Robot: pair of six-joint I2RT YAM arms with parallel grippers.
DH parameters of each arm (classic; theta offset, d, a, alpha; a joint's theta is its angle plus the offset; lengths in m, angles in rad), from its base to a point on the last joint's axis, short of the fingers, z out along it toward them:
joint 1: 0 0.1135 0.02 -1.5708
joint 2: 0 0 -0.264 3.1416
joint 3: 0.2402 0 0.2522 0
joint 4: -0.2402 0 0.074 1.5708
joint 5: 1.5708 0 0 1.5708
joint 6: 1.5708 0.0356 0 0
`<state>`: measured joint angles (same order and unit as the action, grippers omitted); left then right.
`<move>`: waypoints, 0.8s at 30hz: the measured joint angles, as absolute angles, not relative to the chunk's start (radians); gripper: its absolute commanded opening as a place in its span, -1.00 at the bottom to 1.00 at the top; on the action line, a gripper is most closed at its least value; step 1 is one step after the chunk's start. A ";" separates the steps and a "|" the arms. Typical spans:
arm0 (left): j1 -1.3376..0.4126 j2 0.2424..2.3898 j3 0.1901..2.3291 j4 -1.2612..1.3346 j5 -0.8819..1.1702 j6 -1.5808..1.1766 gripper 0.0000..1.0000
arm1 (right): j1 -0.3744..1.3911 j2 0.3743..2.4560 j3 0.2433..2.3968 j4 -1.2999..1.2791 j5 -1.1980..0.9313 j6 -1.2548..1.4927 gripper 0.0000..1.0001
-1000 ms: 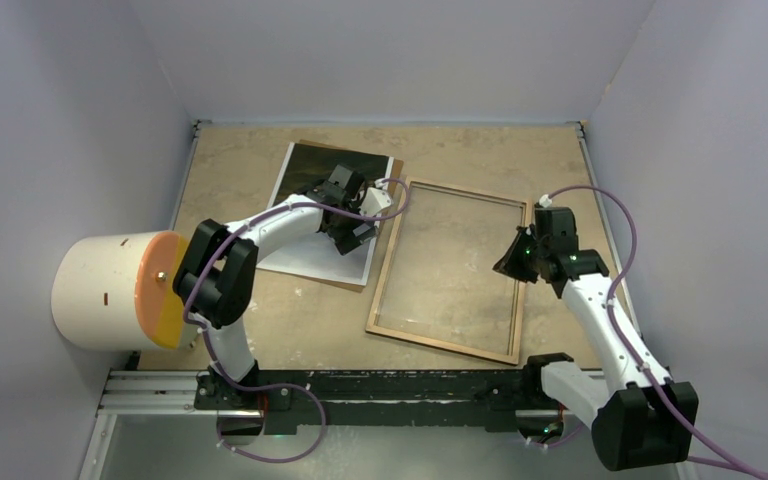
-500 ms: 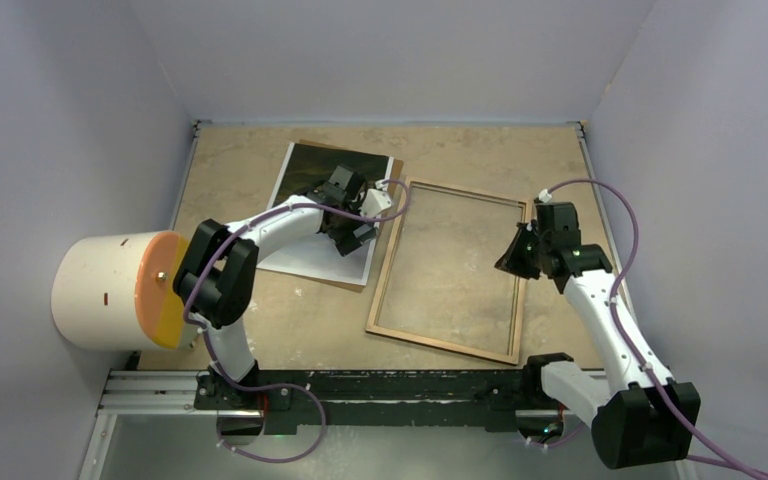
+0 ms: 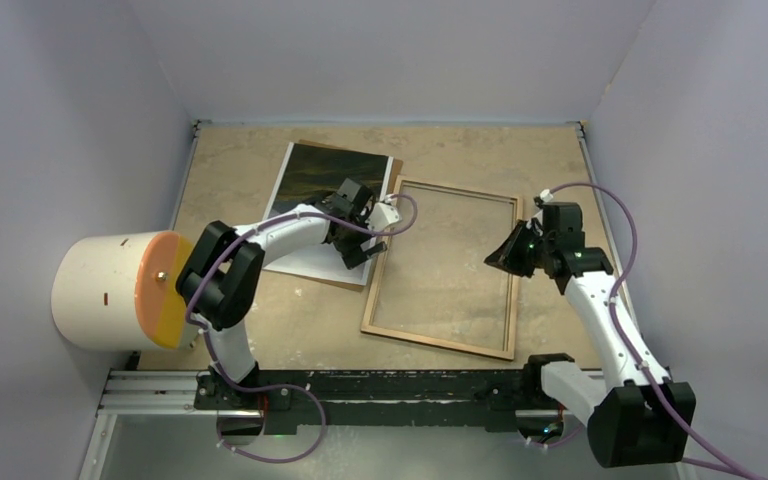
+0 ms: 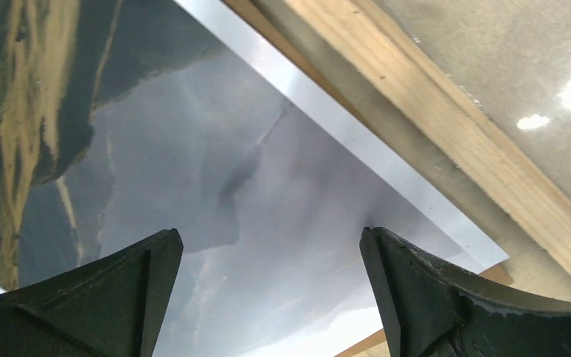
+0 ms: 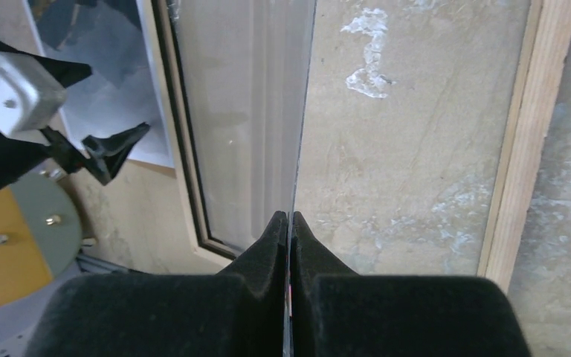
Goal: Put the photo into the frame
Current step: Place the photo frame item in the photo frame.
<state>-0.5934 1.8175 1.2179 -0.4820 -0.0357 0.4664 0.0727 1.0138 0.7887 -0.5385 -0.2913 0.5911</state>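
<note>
The photo (image 3: 315, 180), a dark landscape fading to pale grey, lies flat at the back left. My left gripper (image 3: 365, 250) hovers open just above its near right corner. In the left wrist view the pale print (image 4: 193, 149) fills the space between the wide-apart fingers of that gripper (image 4: 268, 238). The frame (image 3: 435, 342) lies wood side up beside the photo, its left rail (image 4: 446, 126) close to the print's edge. My right gripper (image 3: 500, 258) is inside the frame's right rail (image 5: 528, 134). It (image 5: 290, 216) is shut on the edge of a thin clear pane (image 5: 305, 111) that stands edge-on.
A brown backing board (image 3: 360, 283) lies under the photo. A white cylinder with an orange face (image 3: 110, 290) sticks out from the left wall. Grey walls close in the table on three sides. A black rail (image 3: 360, 385) runs along the near edge.
The frame has slid a little left toward the photo, with my right gripper moving left too. My left gripper has shifted slightly right over the photo's corner.
</note>
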 measured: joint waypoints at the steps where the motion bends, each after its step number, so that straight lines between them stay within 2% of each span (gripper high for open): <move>1: -0.598 1.818 1.209 -0.479 -0.028 0.464 1.00 | 0.058 1.014 0.783 -0.526 -0.319 0.596 -1.00; 6: -0.610 1.818 1.187 -0.472 -0.011 0.463 1.00 | -0.034 1.015 0.717 -0.450 -0.481 0.638 -1.00; 11: -0.611 1.818 1.187 -0.460 -0.005 0.460 1.00 | -0.050 1.020 0.706 -0.400 -0.604 0.656 -1.00; 24: -0.611 1.818 1.187 -0.457 0.005 0.455 1.00 | -0.049 1.004 0.707 -0.316 -0.705 0.712 -1.00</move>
<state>-0.6109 1.8179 1.1866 -0.4572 0.0048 0.4545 -0.0494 1.0039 0.7071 -0.3157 -0.7048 0.7116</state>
